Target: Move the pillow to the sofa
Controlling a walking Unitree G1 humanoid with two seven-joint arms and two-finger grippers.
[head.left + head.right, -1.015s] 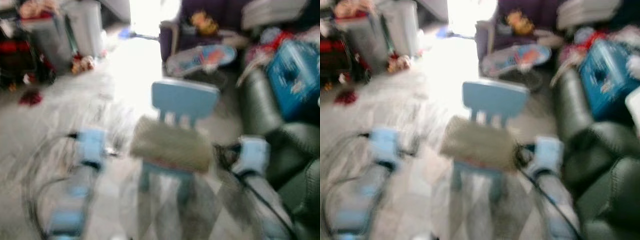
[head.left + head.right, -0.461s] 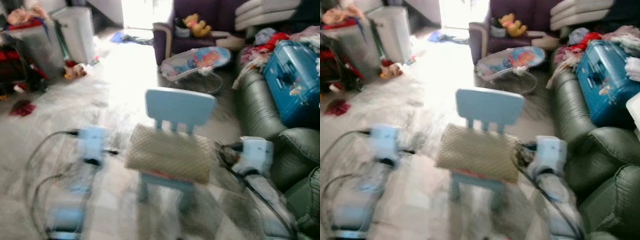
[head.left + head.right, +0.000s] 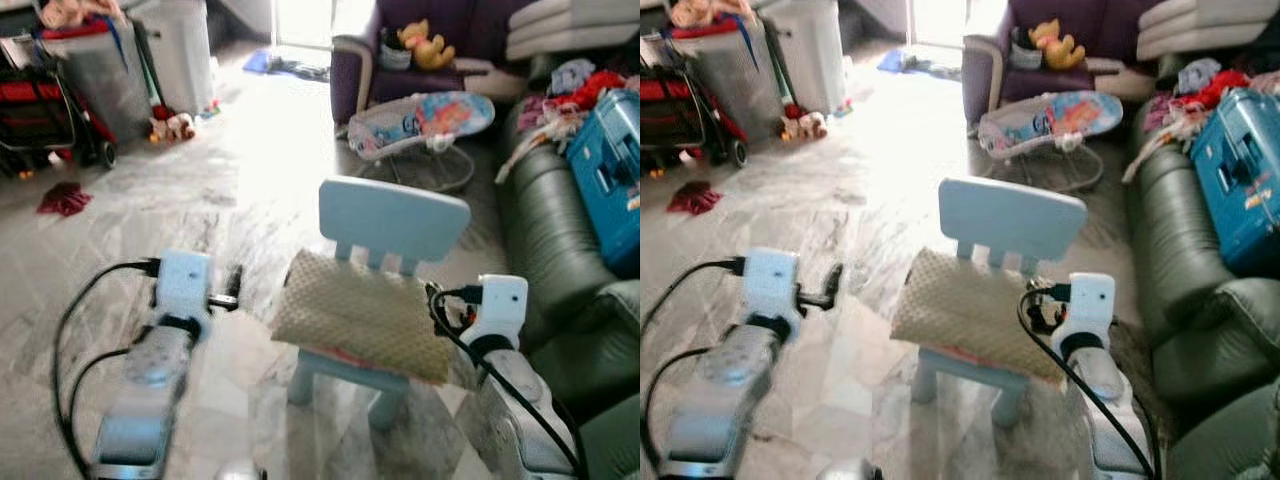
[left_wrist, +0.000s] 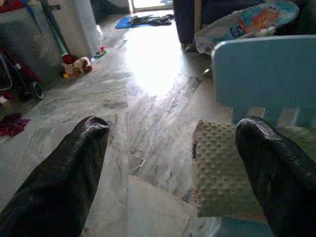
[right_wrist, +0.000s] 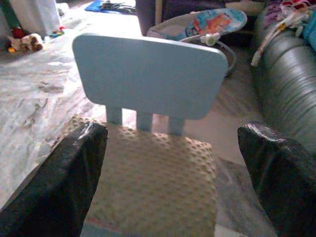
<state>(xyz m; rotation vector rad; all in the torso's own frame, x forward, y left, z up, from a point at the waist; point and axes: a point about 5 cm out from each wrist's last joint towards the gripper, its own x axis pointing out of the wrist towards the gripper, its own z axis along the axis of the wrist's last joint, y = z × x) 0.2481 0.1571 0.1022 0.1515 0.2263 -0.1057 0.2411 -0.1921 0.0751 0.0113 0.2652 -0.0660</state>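
A: What is altered relative to the preceding frame?
B: Motion blur is reduced, and the whole scene is shifted, so camera movement is indicated. The pillow is still seen lying on the seat of the blue chair.

A: How are the tools and the room shown?
B: The left tool is held spread beside the pillow's edge; the right tool is held spread just short of it, apart from it. A marble floor, a green sofa, a blue suitcase and a baby bouncer are shown.

A: What is obscured?
B: The sofa is cut off at the frame edge.
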